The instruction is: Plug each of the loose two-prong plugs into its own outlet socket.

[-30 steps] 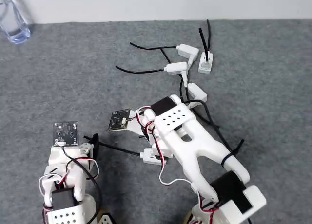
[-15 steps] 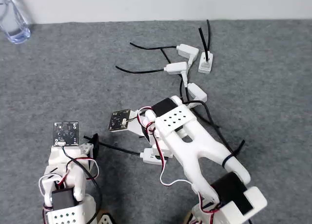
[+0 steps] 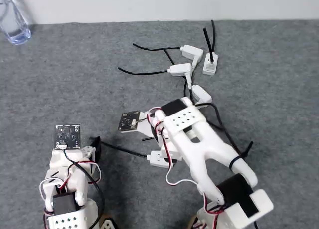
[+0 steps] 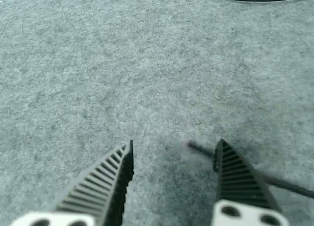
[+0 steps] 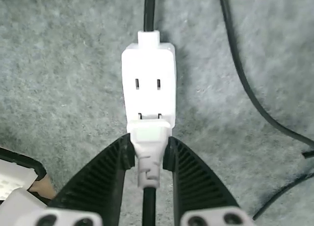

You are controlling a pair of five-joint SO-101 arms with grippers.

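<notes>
White two-prong plug (image 5: 147, 155) is clamped in right tool (image 5: 148, 143) and butted against the end of white socket block (image 5: 148, 81), whose farther slot pair is unoccupied. Left tool (image 4: 175, 145) is held open over grey felt counter (image 3: 60, 79), with black cable end (image 4: 198, 148) beside one finger. From above, four more white connectors (image 3: 192, 54) are seen grouped toward white wall (image 3: 149, 5).

plug (image 5: 147, 135): smooth wht plastic; table (image 3: 75, 84): rough gry cloth
</notes>
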